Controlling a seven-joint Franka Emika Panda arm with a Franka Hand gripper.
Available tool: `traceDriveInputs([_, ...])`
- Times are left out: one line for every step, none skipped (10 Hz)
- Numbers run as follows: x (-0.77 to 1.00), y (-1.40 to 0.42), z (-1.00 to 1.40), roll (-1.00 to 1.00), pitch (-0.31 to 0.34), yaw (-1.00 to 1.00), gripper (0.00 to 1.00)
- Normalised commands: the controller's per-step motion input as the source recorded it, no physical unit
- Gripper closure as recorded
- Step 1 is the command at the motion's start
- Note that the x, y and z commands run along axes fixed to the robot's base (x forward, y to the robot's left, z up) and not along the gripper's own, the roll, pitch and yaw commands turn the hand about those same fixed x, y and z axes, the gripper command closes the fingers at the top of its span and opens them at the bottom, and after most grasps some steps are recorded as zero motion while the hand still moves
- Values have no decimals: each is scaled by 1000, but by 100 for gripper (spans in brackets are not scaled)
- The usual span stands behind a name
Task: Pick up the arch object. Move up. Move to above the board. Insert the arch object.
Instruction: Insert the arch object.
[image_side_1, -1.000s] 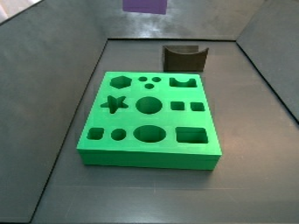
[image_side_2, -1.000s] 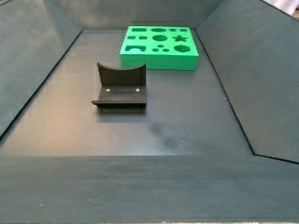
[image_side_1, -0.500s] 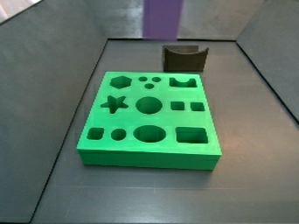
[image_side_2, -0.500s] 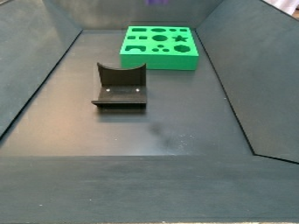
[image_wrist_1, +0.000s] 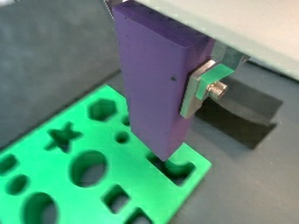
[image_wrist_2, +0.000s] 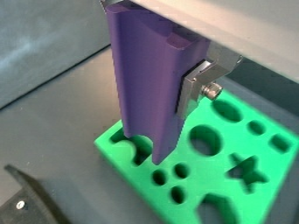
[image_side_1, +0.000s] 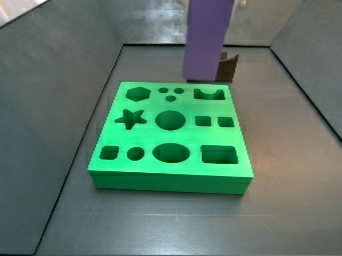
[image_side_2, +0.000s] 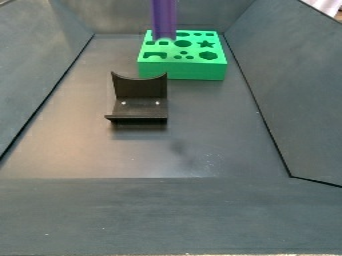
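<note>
In both wrist views I see the gripper (image_wrist_1: 176, 87) clamped on the tall, slim, matte purple arch object (image_wrist_1: 158, 87); one flat silver finger plate (image_wrist_1: 201, 85) presses its side. The column hangs upright, its lower end over the arch-shaped hole at the edge of the thick bright green board (image_wrist_1: 82, 162), though I cannot tell whether it has entered. In a wrist view (image_wrist_2: 152, 83) the same grasp shows, with the finger (image_wrist_2: 198, 83) against the column above the green board (image_wrist_2: 222, 166).

In a side view I see the purple column (image_side_1: 207, 40) at upper centre, above the board's (image_side_1: 167, 165) far edge, in front of the dark fixture (image_side_1: 227, 67). In a side view the column (image_side_2: 163, 18) stands at top centre over the board (image_side_2: 201, 62); the fixture (image_side_2: 138, 98) sits centre left.
</note>
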Motion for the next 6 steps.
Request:
traceDriveInputs([0,29,0,-13,0,0,100])
traceDriveInputs([374,0,-343,0,0,49,100])
traceDriveInputs([826,0,-600,44,-17,86,100])
traceDriveInputs([803,63,-640,103,0,163,100])
traceDriveInputs([94,-43,-200,67,-77,0,100])
traceDriveInputs([31,0,0,0,0,0,100])
